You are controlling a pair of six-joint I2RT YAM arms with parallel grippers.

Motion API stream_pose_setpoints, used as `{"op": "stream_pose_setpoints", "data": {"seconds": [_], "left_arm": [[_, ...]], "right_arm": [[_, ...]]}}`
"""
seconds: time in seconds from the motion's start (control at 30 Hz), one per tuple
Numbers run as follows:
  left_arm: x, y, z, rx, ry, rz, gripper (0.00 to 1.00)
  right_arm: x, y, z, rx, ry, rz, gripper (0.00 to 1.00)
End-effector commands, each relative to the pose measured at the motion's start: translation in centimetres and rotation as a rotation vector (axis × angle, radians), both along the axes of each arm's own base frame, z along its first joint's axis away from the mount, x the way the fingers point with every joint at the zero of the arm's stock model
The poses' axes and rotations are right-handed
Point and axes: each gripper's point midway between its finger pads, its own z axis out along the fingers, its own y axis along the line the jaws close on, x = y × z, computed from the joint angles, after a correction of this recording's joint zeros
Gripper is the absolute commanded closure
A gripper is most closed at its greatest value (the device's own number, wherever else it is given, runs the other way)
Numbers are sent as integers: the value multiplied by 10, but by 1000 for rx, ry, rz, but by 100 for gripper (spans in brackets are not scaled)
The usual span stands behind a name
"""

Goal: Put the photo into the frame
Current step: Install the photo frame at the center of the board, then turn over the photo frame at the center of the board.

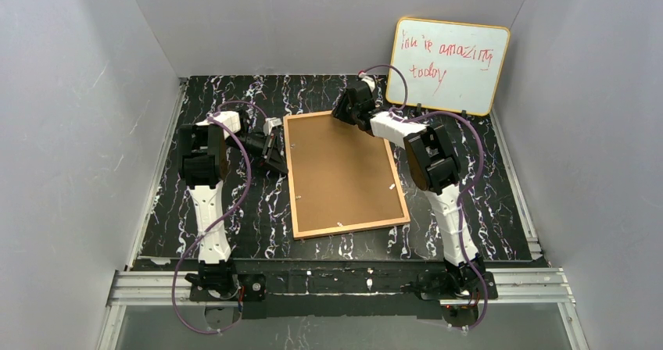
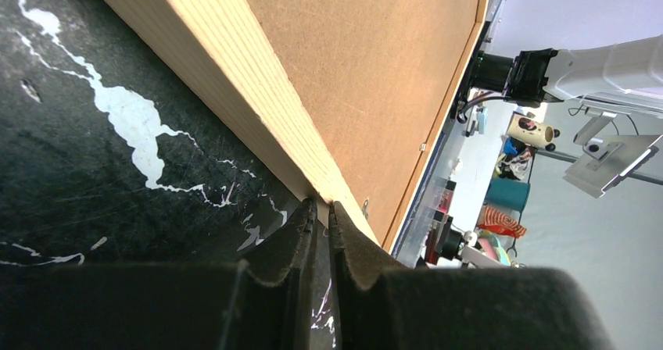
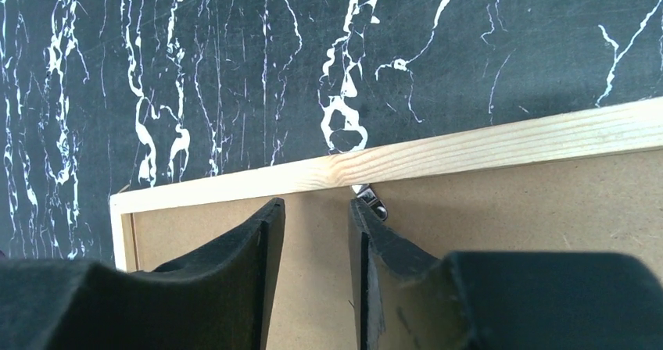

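Left gripper: fingers pinched together, holding nothing, tips butted against the outer face of the frame's left long rail. My read is it's a backstop so the frame can't slide left while the other arm works.

The frame is mid-table, lying face down with its long sides running near to far, slightly skewed. The brown back panel is up and seated in the frame.

Right gripper: over the far rail, jaws apart with nothing between them. The tips hover above the back panel, right beside a small metal retaining tab. It looks lined up to turn that tab.

Whiteboard: propped at the far right corner, well apart from the frame.

The photo isn't visible in any view, so I can't tell where it is. I can't tell how far along the task is either.
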Motion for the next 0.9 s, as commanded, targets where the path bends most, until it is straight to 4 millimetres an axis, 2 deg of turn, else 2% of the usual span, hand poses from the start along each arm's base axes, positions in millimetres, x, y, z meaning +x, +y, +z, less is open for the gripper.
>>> {"op": "stream_pose_setpoints", "data": {"seconds": [0.0,0.13,0.2,0.3,0.37,0.43,0.47,0.57,0.7,0.87], "left_arm": [[-2,16,-26,160,-73,-95,91],[15,23,2,154,-107,-67,78],[28,43,20,159,-132,-8,72],[32,69,44,181,-162,37,63],[30,89,56,200,-159,82,61],[27,114,65,218,-161,141,48],[23,124,68,225,-162,161,44],[8,149,77,271,-186,203,43],[-18,164,81,341,-219,207,42],[-45,164,81,383,-231,177,42]], "right_arm": [[9,3,14,-27,-54,7,52],[-15,34,52,-48,-111,91,34],[-37,55,65,-77,-114,149,29],[-77,84,70,-164,-94,228,24],[-114,111,67,-221,-86,298,23],[-143,129,60,-274,-83,353,23],[-155,136,55,-298,-74,377,23],[-184,147,38,-369,-32,422,25],[-212,154,24,-439,-29,463,30],[-230,151,14,-561,-48,457,35]]}}
